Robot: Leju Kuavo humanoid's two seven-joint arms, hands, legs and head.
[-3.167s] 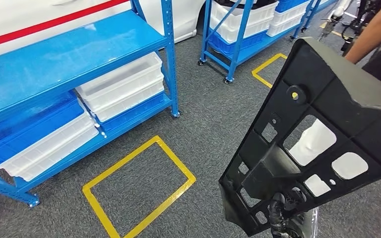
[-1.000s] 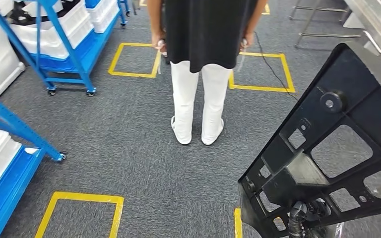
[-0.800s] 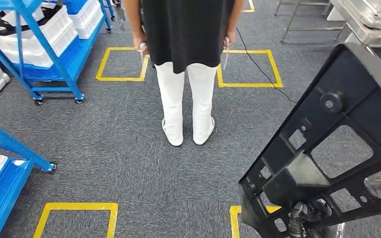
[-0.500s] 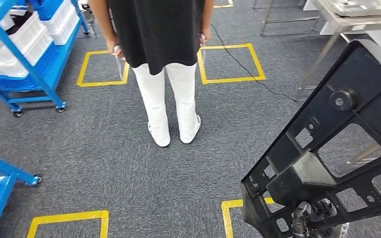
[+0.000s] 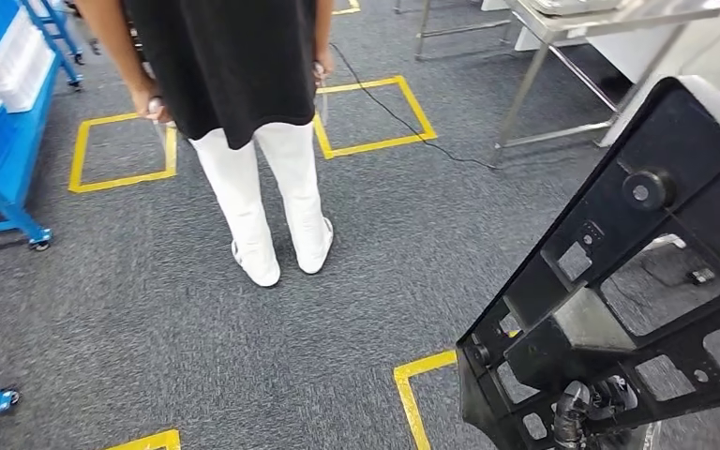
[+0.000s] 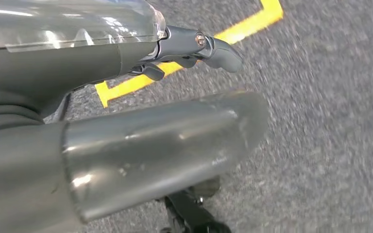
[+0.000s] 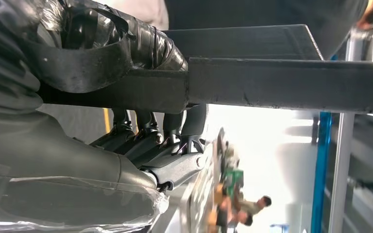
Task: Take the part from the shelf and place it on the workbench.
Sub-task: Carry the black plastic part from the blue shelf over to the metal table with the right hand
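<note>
Part carried close past a person

Part (image 5: 637, 272) sits upright in the right robot hand (image 7: 126, 92), fingers clamped on its edge. Left robot hand (image 6: 126, 145) hangs empty. Swinging toward the worktop (image 5: 619, 14) could clip the person (image 5: 244, 103) or its leg

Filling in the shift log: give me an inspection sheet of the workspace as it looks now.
Surface: grey carpet with yellow tape squares; steel workbench at the far right.
Job's things: black part held upright, off the bench.
Clutter: nothing seen.
Hands: right hand grips the part's edge; left hand holds nothing, over the floor.
Cables: black cable crosses a tape square toward the bench.
Surroundings: person standing ahead; blue shelf with bins at the left.
</note>
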